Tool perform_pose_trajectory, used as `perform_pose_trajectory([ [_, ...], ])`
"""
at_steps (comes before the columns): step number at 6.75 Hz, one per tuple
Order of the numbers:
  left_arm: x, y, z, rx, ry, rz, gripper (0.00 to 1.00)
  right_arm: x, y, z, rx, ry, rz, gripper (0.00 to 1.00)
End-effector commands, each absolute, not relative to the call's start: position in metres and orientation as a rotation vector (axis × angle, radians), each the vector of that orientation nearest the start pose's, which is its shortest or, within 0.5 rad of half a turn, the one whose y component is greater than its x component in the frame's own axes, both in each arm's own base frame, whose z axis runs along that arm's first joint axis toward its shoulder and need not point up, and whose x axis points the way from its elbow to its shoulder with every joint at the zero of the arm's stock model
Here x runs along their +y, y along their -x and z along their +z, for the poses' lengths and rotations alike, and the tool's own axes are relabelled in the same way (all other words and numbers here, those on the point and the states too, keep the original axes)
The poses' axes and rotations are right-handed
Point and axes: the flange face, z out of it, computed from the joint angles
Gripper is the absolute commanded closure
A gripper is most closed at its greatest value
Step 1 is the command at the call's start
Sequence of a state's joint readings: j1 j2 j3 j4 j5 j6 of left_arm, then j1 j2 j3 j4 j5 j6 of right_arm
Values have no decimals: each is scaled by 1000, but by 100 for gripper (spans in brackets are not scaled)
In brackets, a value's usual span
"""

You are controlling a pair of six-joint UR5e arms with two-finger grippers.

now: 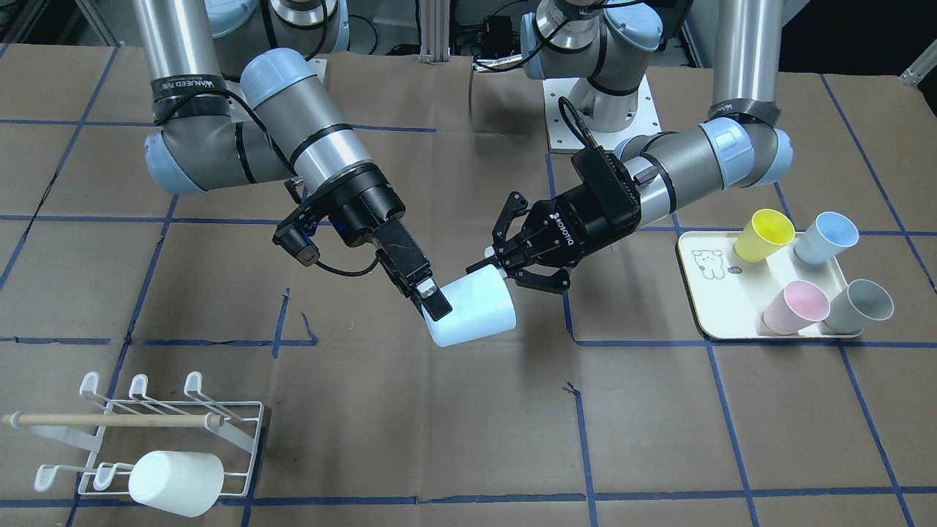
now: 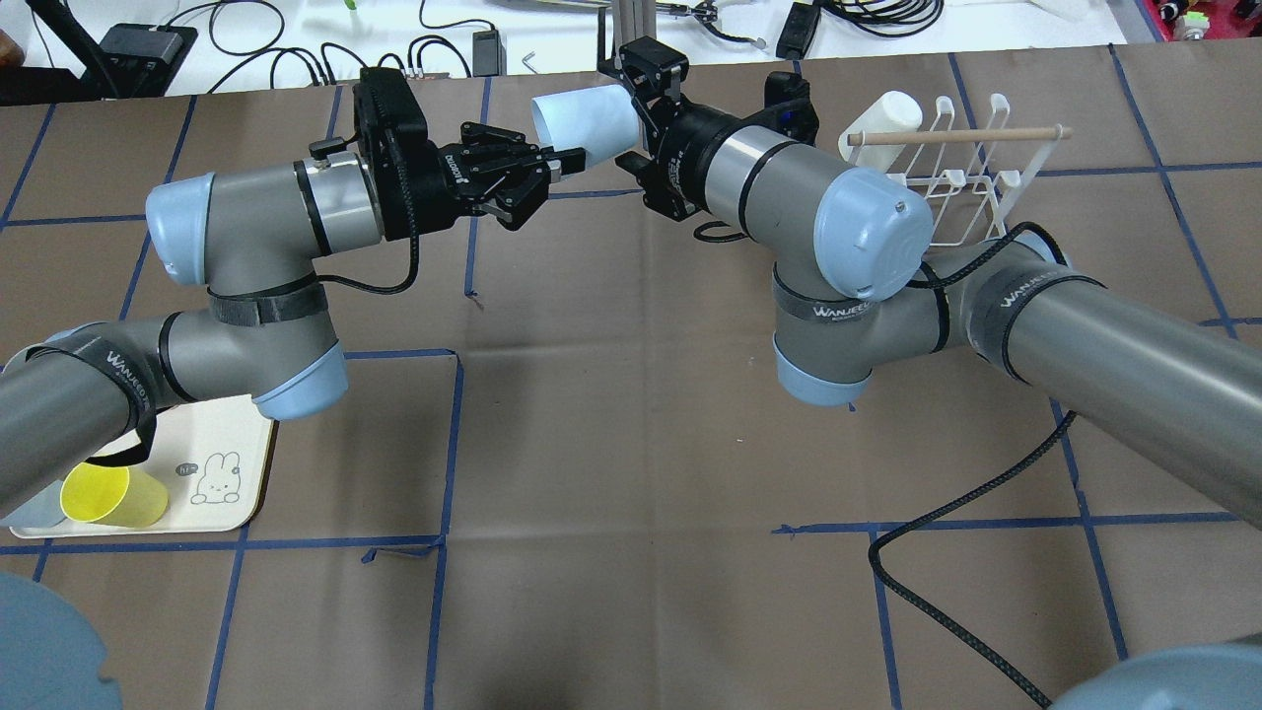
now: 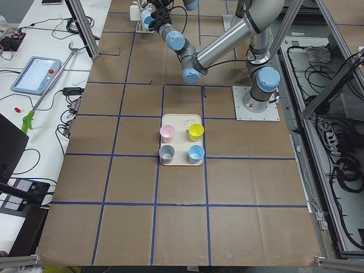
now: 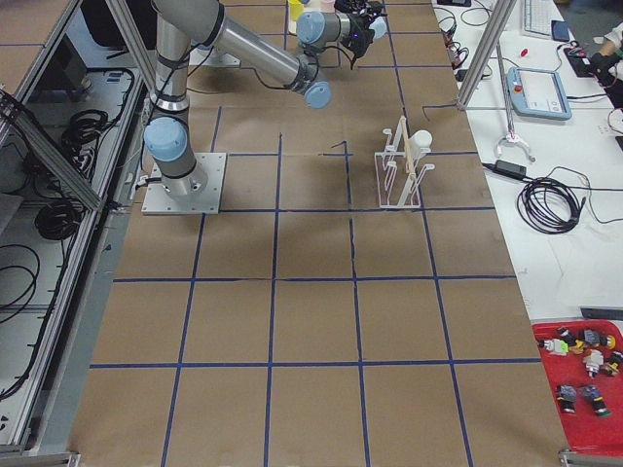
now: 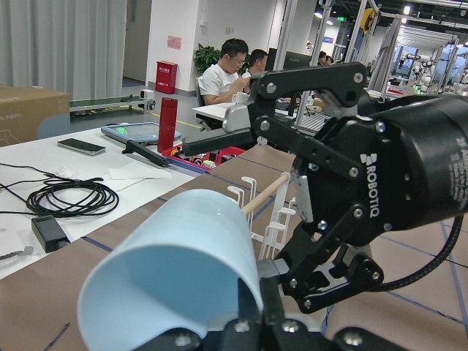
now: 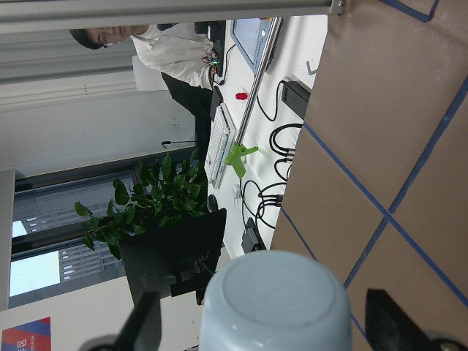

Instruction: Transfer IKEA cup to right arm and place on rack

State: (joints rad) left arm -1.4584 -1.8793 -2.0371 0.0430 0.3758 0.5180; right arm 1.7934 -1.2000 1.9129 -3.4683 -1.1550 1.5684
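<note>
While my left pincer (image 1: 496, 258) pinches the pale blue IKEA cup (image 1: 476, 307) by the wall at its mouth, the cup hangs on its side in the air above the middle of the bench (image 1: 439, 439), touching nothing below it.

My right pincer (image 1: 448, 304) faces the cup from the opposite end. It is spread wide and straddles the closed base. From my right wrist camera, the round base sits between the two fingertips (image 6: 142, 325) with a gap on either side, so they are not on the wall. From the front-facing view, one right finger overlaps the base end and the other is hidden behind the cup.

The rack (image 1: 234, 428) stands on the bench off to my right, by the operators' edge and well apart from the held cup. A light wooden dowel (image 1: 110, 419) lies across it. A white cup (image 1: 176, 479) sits on the prong row nearer the operators, at the end closest to the bench's middle.

Off to my left, a cream tray (image 1: 721, 300) with a small rabbit drawing carries four cups mouth up. A yellow cup (image 1: 763, 234) and a light blue cup (image 1: 826, 238) are on the side nearer me, and a pink cup (image 1: 796, 307) and a grey cup (image 1: 858, 307) are on the operators' side.
</note>
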Motion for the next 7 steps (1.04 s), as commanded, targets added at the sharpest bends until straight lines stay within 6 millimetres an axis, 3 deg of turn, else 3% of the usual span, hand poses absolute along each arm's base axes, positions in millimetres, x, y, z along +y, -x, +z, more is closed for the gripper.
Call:
perform_pose_trajectory([
  [1, -526, 167, 343, -1770, 959, 1223, 99, -526, -300, 359, 1684, -984, -494, 4],
  [6, -526, 167, 343, -1769, 960, 1225, 99, -530, -302, 351, 1692, -988, -487, 11],
  [7, -526, 167, 344, -1768, 961, 1226, 96, -530, -303, 351, 1695, -983, -487, 33],
])
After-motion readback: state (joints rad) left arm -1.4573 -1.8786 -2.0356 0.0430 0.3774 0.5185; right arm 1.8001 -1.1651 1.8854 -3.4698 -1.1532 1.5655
